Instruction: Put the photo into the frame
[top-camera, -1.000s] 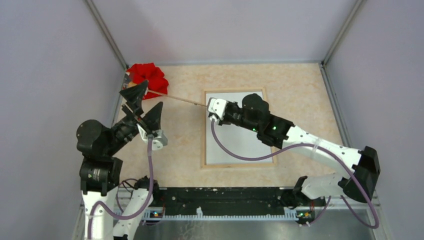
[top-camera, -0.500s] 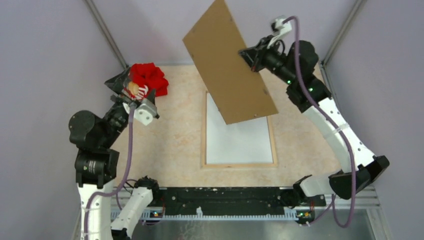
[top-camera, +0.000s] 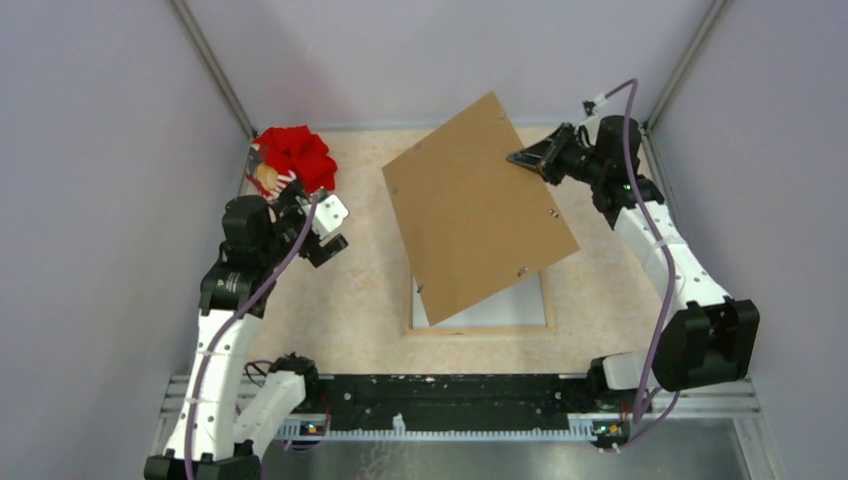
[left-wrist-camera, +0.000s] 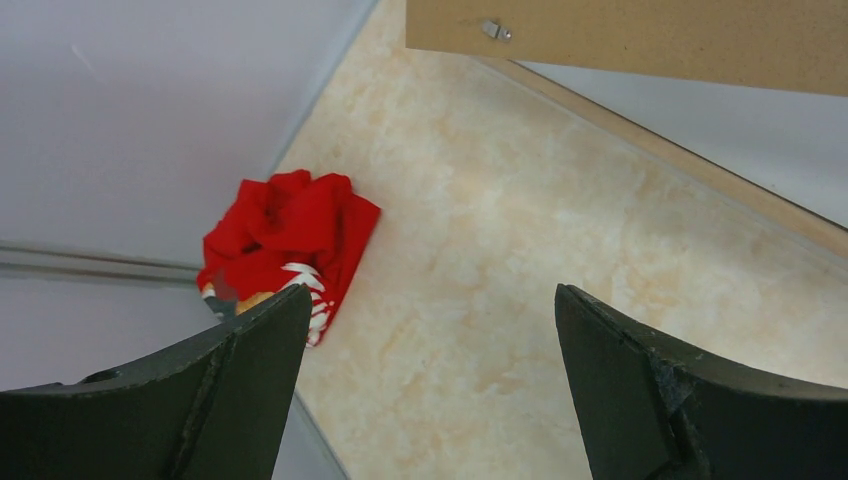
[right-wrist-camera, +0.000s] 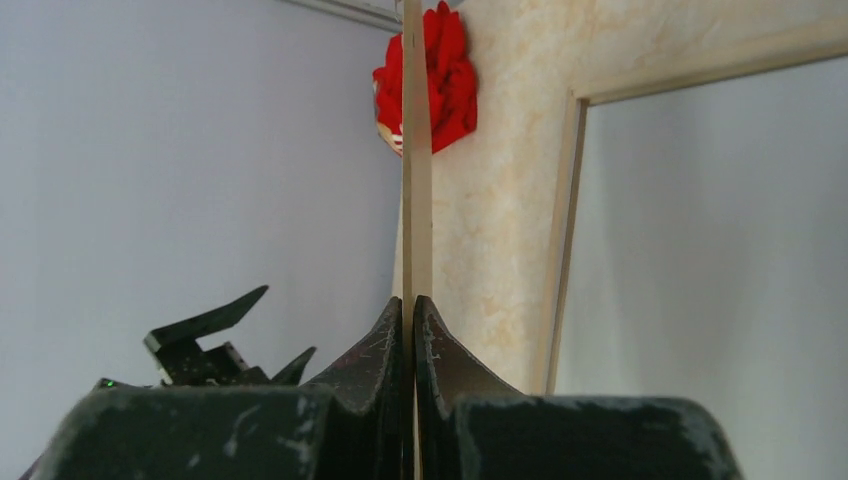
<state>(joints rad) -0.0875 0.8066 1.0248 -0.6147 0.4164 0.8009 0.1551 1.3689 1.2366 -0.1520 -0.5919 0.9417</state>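
One frame (top-camera: 480, 328) lies on the table (top-camera: 360, 300), one photo (top-camera: 510, 300) inside, white side up. Right end effector (top-camera: 514, 157), held high, pinches one brown board (top-camera: 480, 215) tilted above; left end effector (left-wrist-camera: 430, 300), also high, gapes empty.

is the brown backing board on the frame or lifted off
Lifted off: the right tool grips the backing board by one edge, holding it tilted in the air over the frame.

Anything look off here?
The brown backing board hangs tilted in the air over the frame, pinched at one edge by the right gripper. A crumpled red cloth lies in the table's far-left corner.
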